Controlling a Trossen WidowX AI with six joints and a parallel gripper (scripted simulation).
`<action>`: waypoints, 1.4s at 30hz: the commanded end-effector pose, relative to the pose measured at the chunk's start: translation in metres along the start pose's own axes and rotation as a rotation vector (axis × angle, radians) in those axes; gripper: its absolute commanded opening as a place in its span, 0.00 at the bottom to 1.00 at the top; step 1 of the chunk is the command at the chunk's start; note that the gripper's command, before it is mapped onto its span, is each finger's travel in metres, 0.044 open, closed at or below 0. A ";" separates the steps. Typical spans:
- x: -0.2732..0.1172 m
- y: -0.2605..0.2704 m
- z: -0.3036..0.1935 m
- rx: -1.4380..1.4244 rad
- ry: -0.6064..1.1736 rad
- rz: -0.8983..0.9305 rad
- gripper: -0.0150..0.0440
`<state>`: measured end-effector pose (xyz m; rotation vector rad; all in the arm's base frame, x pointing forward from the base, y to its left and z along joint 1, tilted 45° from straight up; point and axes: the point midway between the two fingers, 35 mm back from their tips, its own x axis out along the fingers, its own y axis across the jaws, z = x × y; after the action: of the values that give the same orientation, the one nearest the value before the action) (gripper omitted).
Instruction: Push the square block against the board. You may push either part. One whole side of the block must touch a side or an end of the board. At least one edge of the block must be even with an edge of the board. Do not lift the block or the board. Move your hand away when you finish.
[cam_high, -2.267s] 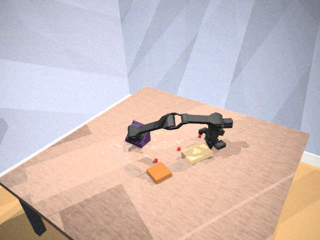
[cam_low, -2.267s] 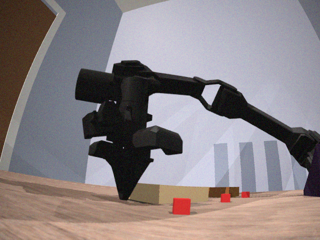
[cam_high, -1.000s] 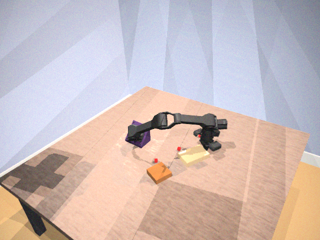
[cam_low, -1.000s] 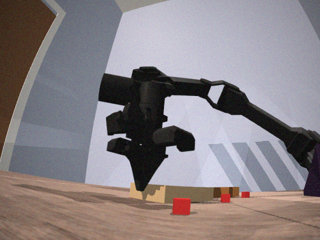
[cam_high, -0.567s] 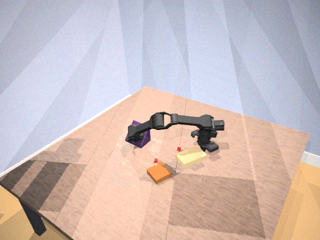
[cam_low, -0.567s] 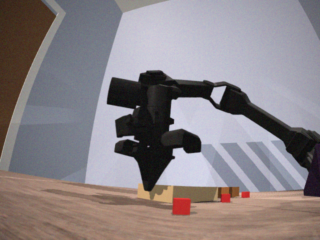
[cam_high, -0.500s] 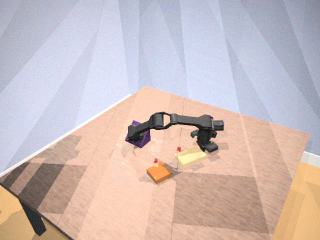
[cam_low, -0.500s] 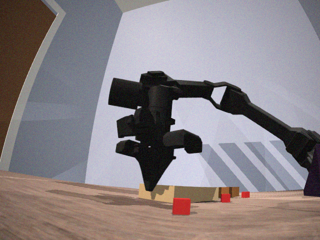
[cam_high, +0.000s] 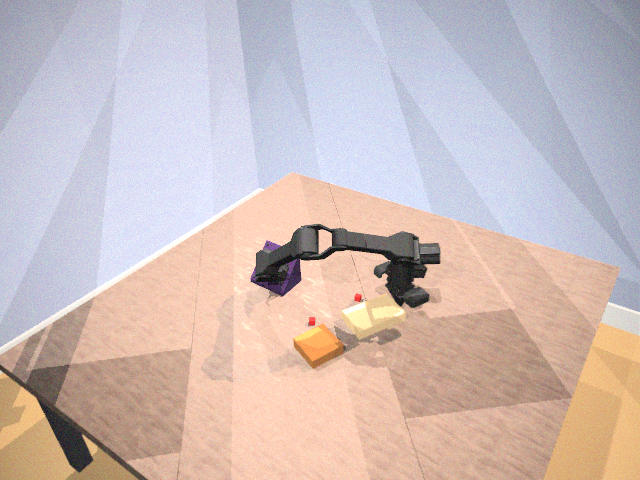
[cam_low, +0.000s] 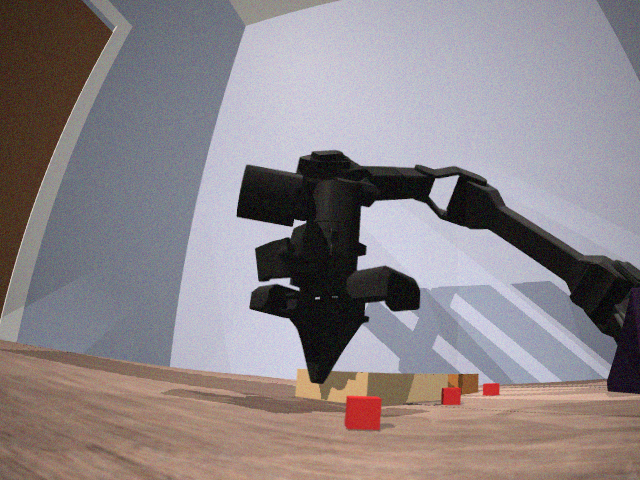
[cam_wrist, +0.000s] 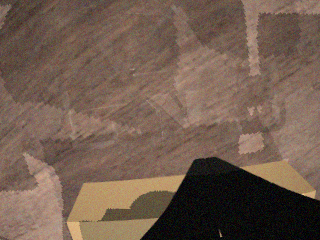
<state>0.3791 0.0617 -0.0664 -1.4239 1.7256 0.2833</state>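
Note:
A cream board (cam_high: 373, 316) (cam_low: 382, 386) (cam_wrist: 127, 210) lies flat on the wooden table (cam_high: 465, 392). An orange square block (cam_high: 317, 344) (cam_low: 466, 382) lies flat just in front-left of it, one corner near the board, with a small gap between them. My gripper (cam_high: 399, 298) (cam_low: 321, 376) (cam_wrist: 204, 169) is shut and empty. Its tip is down at table level, against the board's far right end. In the wrist view the dark fingers cover much of the board.
Three small red cubes (cam_high: 357, 297) (cam_high: 311, 320) (cam_low: 362, 412) (cam_low: 450, 395) (cam_low: 490, 389) stand on the table near the board and block. The arm's purple base (cam_high: 276, 273) (cam_low: 626, 351) stands behind them. The table edge runs at the left and front.

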 end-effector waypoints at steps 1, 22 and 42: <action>0.009 0.003 -0.011 -0.008 0.025 0.016 0.25; 0.010 0.003 -0.003 -0.007 0.025 0.016 0.25; 0.010 0.001 0.028 -0.006 0.023 0.015 0.25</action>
<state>0.3892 0.0704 -0.0893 -1.4296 1.7566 0.2823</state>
